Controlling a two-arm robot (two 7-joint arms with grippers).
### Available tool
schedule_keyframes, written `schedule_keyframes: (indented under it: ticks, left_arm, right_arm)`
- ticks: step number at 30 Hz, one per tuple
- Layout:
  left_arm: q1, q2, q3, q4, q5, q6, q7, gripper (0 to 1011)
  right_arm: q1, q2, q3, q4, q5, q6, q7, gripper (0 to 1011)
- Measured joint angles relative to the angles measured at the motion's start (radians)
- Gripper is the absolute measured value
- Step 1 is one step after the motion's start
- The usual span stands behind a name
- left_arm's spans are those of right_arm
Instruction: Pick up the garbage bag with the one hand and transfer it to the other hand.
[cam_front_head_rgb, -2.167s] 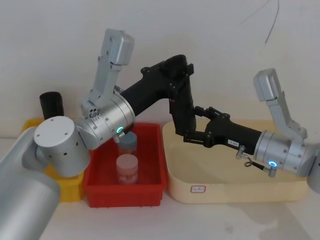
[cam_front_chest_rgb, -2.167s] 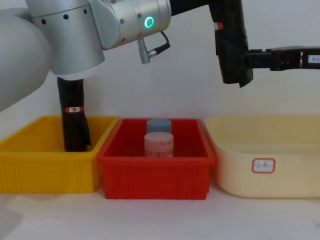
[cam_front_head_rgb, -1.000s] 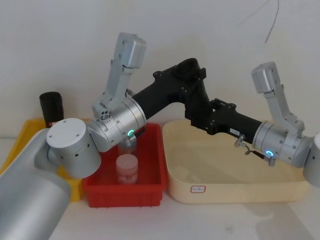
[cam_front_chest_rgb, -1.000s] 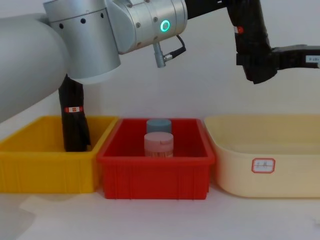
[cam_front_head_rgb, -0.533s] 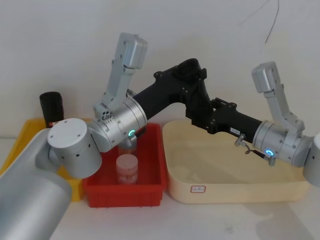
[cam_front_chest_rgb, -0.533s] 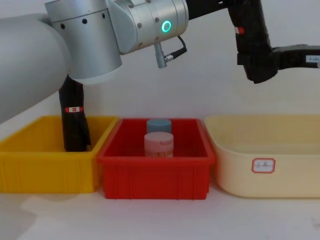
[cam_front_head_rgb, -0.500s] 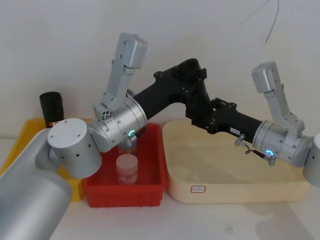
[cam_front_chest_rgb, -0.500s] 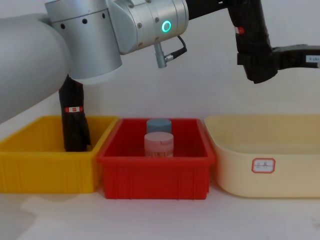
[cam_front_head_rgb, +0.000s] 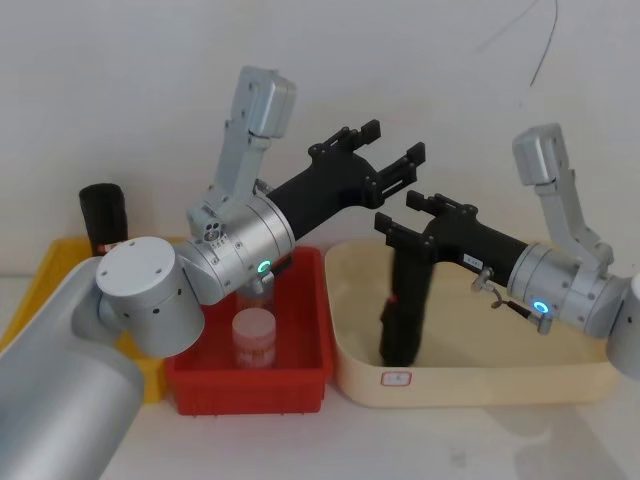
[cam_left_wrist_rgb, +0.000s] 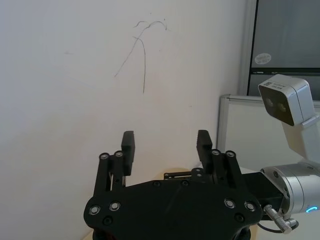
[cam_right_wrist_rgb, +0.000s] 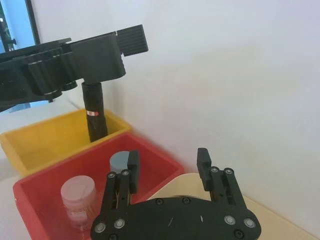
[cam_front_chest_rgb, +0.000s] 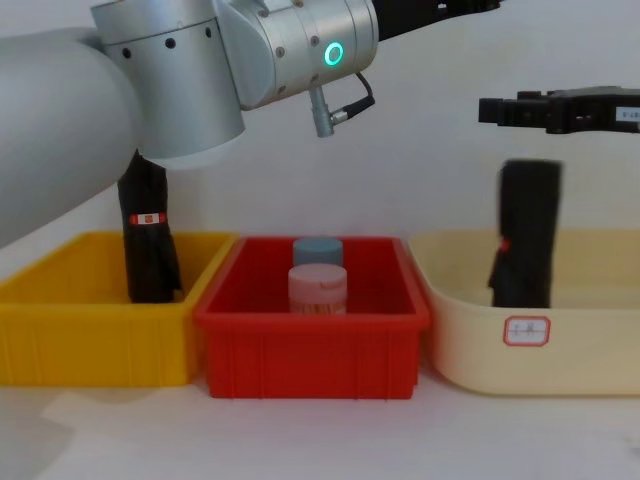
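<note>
White wall (cam_front_head_rgb: 120, 80) is backing the worktop (cam_front_head_rgb: 450, 440), and toward the worktop's right edge the garbage bag (cam_front_head_rgb: 403, 310) is standing roughly upright inside the cream bin (cam_front_head_rgb: 500, 385), near its front wall and free of both grippers. Above it, the left gripper (cam_front_head_rgb: 397, 140) and the right gripper (cam_front_head_rgb: 395, 208) are hovering close together, each with its fingers spread wide and holding nothing.

red bin (cam_front_chest_rgb: 310, 360) — pink-lidded jar (cam_front_chest_rgb: 318, 289), blue-lidded jar (cam_front_chest_rgb: 318, 249) | yellow bin (cam_front_chest_rgb: 90, 348) — 1 black roll (cam_front_chest_rgb: 147, 250) | cream tray (cam_front_chest_rgb: 600, 345) — 1 black roll
</note>
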Motion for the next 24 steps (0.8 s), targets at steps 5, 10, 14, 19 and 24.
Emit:
schedule_keyframes:
  ticks: [5, 10, 14, 19, 24]
  left_arm:
    - [0.0, 0.0, 0.0, 0.0, 0.0, 0.0, 0.0, 881]
    - [0.0, 0.0, 0.0, 0.0, 0.0, 0.0, 0.001, 991]
    - [0.0, 0.0, 0.0, 0.0, 0.0, 0.0, 0.001, 1001]
    - [0.0, 0.0, 0.0, 0.0, 0.0, 0.0, 0.001, 1000]
    - [0.0, 0.0, 0.0, 0.0, 0.0, 0.0, 0.001, 1001]
  right_arm:
    - [-0.014, 0.003, 0.007, -0.012, 0.013, 0.0, -0.012, 690]
    - [-0.03, 0.008, 0.014, -0.025, 0.024, 0.005, -0.025, 690]
    - [-0.043, 0.013, 0.019, -0.035, 0.032, 0.011, -0.038, 690]
    - [-0.06, 0.02, 0.023, -0.049, 0.037, 0.014, -0.055, 690]
    - [-0.065, 0.025, 0.023, -0.056, 0.041, 0.013, -0.06, 690]
